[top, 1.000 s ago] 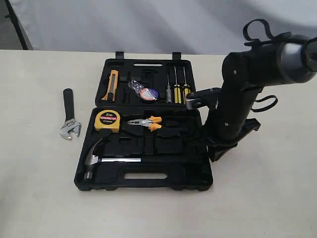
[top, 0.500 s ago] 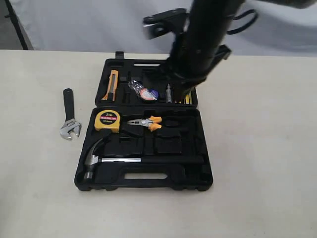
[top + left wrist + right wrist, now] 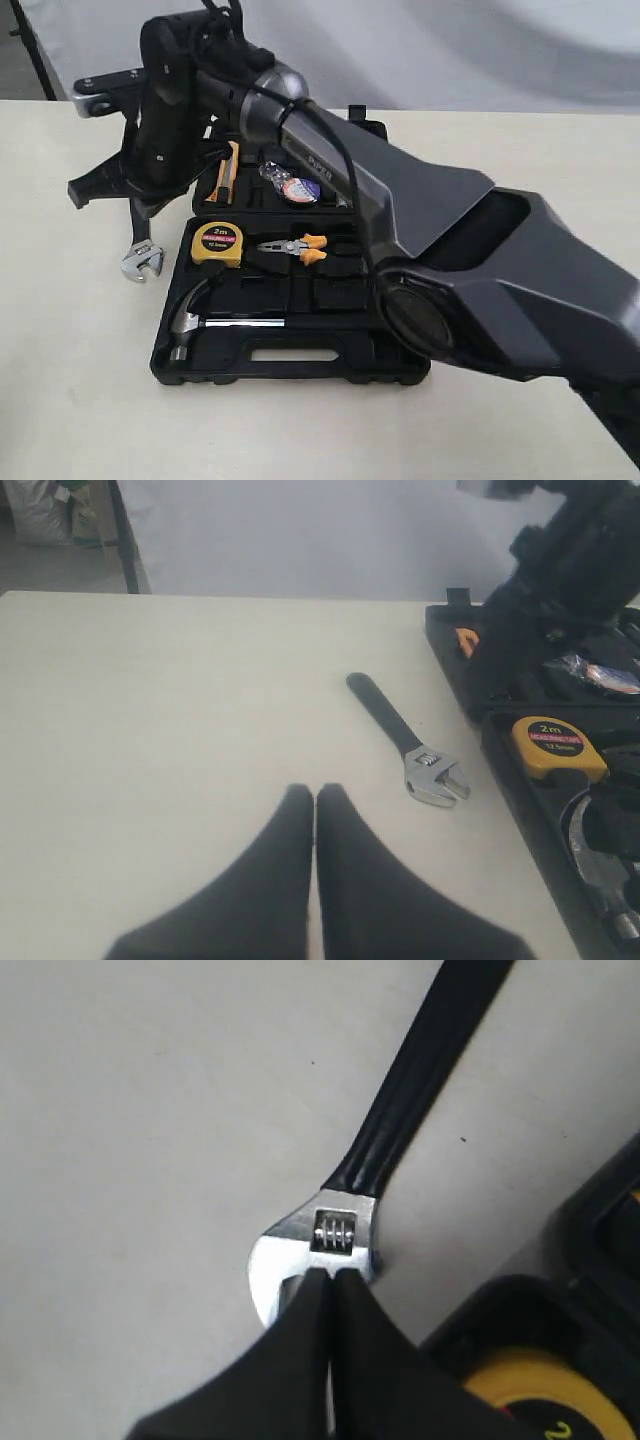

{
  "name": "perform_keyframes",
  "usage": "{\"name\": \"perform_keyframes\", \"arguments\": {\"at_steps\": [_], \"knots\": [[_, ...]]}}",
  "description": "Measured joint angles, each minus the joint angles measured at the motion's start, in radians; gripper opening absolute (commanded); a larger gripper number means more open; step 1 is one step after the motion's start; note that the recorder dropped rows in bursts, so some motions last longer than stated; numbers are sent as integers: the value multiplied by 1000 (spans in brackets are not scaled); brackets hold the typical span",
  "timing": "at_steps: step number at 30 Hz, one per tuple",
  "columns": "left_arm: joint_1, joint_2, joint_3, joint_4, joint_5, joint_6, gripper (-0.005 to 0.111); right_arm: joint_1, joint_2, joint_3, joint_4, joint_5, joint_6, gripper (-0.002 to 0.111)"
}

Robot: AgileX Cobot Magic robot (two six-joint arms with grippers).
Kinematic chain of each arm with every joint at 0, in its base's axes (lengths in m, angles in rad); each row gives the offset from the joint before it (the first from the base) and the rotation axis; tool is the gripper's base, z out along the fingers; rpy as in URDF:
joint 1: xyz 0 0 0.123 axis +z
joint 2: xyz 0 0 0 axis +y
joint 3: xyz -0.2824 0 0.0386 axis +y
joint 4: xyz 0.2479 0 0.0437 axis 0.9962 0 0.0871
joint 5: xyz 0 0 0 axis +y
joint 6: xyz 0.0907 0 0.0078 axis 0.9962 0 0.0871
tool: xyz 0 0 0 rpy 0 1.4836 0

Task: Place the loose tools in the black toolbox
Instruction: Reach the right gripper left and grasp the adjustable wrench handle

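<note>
Lying open and flat on the table (image 3: 80,380), the black toolbox (image 3: 300,372) already holds most of what belongs in it. The steel claw hammer (image 3: 240,323) sits in the long recess of the near half, its head at the left end and its black handle running right. The black tape roll (image 3: 293,186) in its clear wrap rests in the far half, between the orange knife and the screwdrivers. By my reading those two of the three loose tools are done.

The silver adjustable wrench (image 3: 140,262) is what is left. It lies on the bare table just beside the left edge of the case, outside it, with its jaw end toward the near side and its handle pointing away.

The right gripper (image 3: 330,1275) reaches across the case and hangs over the wrench head with its fingers pressed together, holding nothing. Whether the tips touch the metal I cannot tell. To pick the wrench up they would have to part first. The left gripper (image 3: 315,792) is also pinched closed and empty, over clear table well apart from the wrench.
</note>
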Motion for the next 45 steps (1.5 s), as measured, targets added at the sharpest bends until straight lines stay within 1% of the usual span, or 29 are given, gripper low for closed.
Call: {"name": "perform_keyframes", "arguments": {"at_steps": [1, 2, 3, 5, 6, 7, 16, 21, 22, 23, 24, 27, 29, 30, 38, 45], "knots": [[0, 0, 0, 0, 0, 0, 1, 0, 31, -12, 0, -3, 4, 2], [0, 0, 0, 0, 0, 0, 1, 0, 51, -14, 0, -32, 9, 8], [0, 0, 0, 0, 0, 0, 1, 0, 64, -14, 2, -60, 16, 19], [0, 0, 0, 0, 0, 0, 1, 0, 83, -14, 2, -125, 25, 46], [0, 0, 0, 0, 0, 0, 1, 0, 89, -14, 2, -154, 25, 52], [0, 0, 0, 0, 0, 0, 1, 0, 94, -14, 2, -172, 25, 55], [0, 0, 0, 0, 0, 0, 1, 11, 149, -15, 18, -286, 27, 54], [0, 0, 0, 0, 0, 0, 1, 21, 176, -21, 16, -305, 27, 54], [0, 0, 0, 0, 0, 0, 1, 22, 178, -26, 16, -301, 27, 53], [0, 0, 0, 0, 0, 0, 1, 22, 178, -26, 16, -293, 27, 49], [0, 0, 0, 0, 0, 0, 1, 22, 178, -26, 16, -284, 27, 42], [0, 0, 0, 0, 0, 0, 1, 23, 178, -33, 12, -227, 25, 16], [0, 0, 0, 0, 0, 0, 1, 23, 178, -37, 15, -195, 23, 4], [0, 0, 0, 0, 0, 0, 1, 25, 176, -37, 20, -175, 11, 0], [0, 0, 0, 0, 0, 0, 1, 78, 167, -45, 18, -98, -26, 0], [0, 0, 0, 0, 0, 0, 1, 113, 149, -42, 18, -54, 44, 0]]}}
